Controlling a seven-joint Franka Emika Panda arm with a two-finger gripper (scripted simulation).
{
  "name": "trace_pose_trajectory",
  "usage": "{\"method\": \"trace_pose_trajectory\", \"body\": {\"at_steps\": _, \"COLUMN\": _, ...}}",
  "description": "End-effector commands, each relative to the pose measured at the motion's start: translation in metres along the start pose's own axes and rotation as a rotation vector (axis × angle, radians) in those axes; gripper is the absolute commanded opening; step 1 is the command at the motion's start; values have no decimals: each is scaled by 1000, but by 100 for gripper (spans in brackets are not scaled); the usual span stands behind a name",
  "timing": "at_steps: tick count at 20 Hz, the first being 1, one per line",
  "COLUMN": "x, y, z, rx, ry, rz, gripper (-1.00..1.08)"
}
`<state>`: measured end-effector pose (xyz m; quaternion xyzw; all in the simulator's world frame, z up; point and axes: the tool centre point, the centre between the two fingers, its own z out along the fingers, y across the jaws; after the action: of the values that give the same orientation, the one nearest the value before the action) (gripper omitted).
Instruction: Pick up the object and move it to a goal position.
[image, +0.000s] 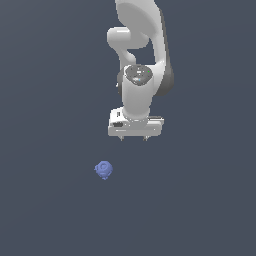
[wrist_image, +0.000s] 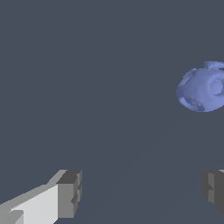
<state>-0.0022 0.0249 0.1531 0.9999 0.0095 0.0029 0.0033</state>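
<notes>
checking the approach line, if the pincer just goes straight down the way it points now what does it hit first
Most likely the bare floor. The open pincer points down with nothing between its fingers, and the blue object lies off to the side of that line, though depth is hard to judge.

Both renders are evenly lit, flat and dim against a dark slate ground, with no glare. Edges look slightly soft and pixelated. No cast shadows show.

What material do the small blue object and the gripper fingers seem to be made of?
Object: matte, periwinkle, lumpy, perhaps plastic or clay; no shine. The render leaves it open.
Gripper fingers: white bodies with grey blocky pads, perhaps painted metal with rubber; uncertain.
</notes>
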Motion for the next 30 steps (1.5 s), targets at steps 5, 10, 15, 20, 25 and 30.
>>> {"method": "trace_pose_trajectory", "body": {"at_steps": 5, "x": -1, "y": -11, "z": -5, "rx": 0, "ry": 0, "rz": -14, "gripper": 100}}
{"method": "trace_pose_trajectory", "body": {"at_steps": 10, "x": -2, "y": -28, "z": -12, "rx": 0, "ry": -1, "rz": -32, "gripper": 100}}
{"method": "trace_pose_trajectory", "body": {"at_steps": 15, "x": -2, "y": -27, "z": -11, "rx": 0, "ry": -1, "rz": -34, "gripper": 100}}
{"method": "trace_pose_trajectory", "body": {"at_steps": 20, "x": 4, "y": -20, "z": -8, "rx": 3, "ry": -2, "rz": 4, "gripper": 100}}
{"method": "trace_pose_trajectory", "body": {"at_steps": 25, "x": 18, "y": -1, "z": 0, "rx": 7, "ry": -4, "rz": 94, "gripper": 100}}
{"method": "trace_pose_trajectory", "body": {"at_steps": 30, "x": 38, "y": 29, "z": 14, "rx": 12, "ry": -7, "rz": 234, "gripper": 100}}
